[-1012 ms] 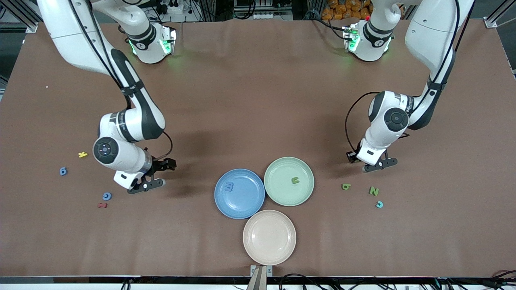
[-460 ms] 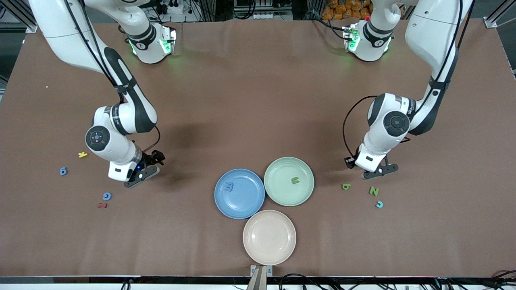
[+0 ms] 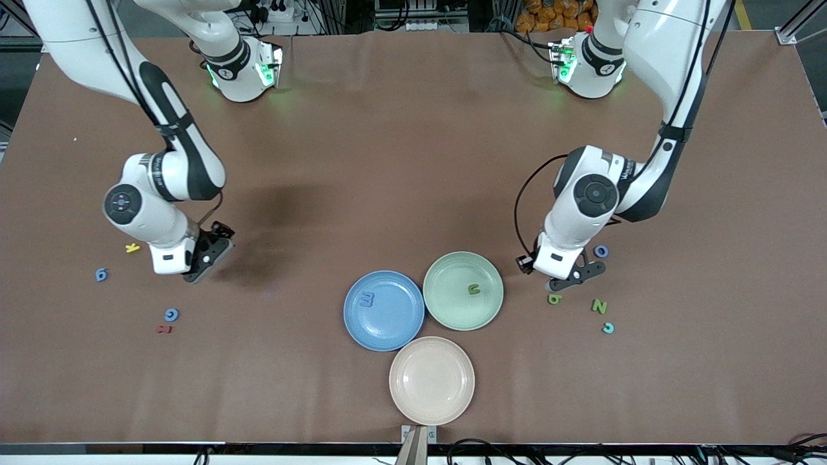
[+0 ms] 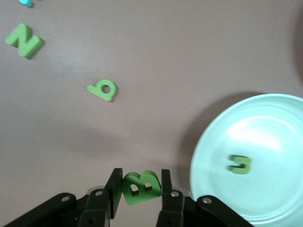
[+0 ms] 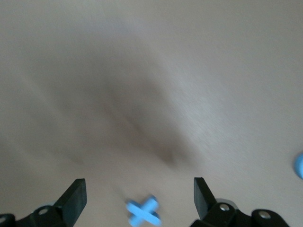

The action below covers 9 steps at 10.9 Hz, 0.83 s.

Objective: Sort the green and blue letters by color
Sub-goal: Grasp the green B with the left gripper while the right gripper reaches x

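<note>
My left gripper (image 3: 571, 276) is shut on a green letter B (image 4: 140, 187) and hangs over the table beside the green plate (image 3: 452, 311), which holds one green letter (image 3: 473, 289). A green b (image 3: 554, 299), a green N (image 3: 599, 306) and a blue O (image 3: 601, 251) lie around that gripper. The blue plate (image 3: 395, 326) carries a blue letter (image 3: 367, 299). My right gripper (image 3: 205, 256) stands open over a blue X (image 5: 143, 212) on the table. A blue 6 (image 3: 101, 274) and another blue letter (image 3: 171, 314) lie near it.
A beige plate (image 3: 431, 381) sits nearer the camera than the two coloured plates. A yellow letter (image 3: 132, 248) and a dark red letter (image 3: 164, 329) lie at the right arm's end. A small cyan letter (image 3: 608, 328) lies by the green N.
The right gripper has swung away from the plates toward the right arm's end of the table. The left gripper has carried the green B toward the green plate, uncovering the blue O.
</note>
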Available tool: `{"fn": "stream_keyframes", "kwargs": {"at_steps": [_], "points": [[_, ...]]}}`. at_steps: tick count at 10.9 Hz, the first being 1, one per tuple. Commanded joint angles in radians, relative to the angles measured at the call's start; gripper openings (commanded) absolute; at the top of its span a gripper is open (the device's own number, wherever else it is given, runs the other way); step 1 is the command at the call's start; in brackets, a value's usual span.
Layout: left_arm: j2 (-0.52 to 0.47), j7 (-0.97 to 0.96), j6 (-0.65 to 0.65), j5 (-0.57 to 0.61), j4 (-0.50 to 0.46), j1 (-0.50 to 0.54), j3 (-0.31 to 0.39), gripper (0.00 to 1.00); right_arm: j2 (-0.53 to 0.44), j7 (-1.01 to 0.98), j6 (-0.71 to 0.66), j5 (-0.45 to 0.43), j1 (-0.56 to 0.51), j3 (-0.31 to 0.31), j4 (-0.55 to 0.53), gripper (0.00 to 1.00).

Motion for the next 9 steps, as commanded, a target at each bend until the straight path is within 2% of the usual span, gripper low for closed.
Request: {"fn": "stream_keyframes", "kwargs": {"at_steps": [1,3,6,7,8,9], "points": [[0.125,-0.144,-0.065,-0.032,0.202,-0.071,0.008,0.13,-0.018,-0.119,0.03,-0.015,-0.054,0.015,-0.036,1.0],[0.186,-0.217,-0.068,-0.035,0.282,-0.109,0.008,0.13,0.007,-0.124,0.035,-0.015,-0.057,0.015,-0.036,1.0],[0.234,-0.3,-0.068,-0.035,0.337,-0.152,0.008,0.13,0.025,-0.124,0.075,-0.015,-0.063,0.015,-0.057,1.0],[0.235,-0.316,-0.068,-0.035,0.342,-0.157,0.008,0.27,0.025,-0.124,0.076,-0.015,-0.071,0.015,-0.068,1.0],[0.231,-0.299,-0.068,-0.015,0.339,-0.155,0.008,0.99,0.025,-0.122,0.078,-0.015,-0.072,0.015,-0.073,1.0],[0.222,-0.273,-0.069,0.011,0.334,-0.152,0.007,1.0,0.025,-0.121,0.078,-0.015,-0.072,0.015,-0.077,1.0]]}}
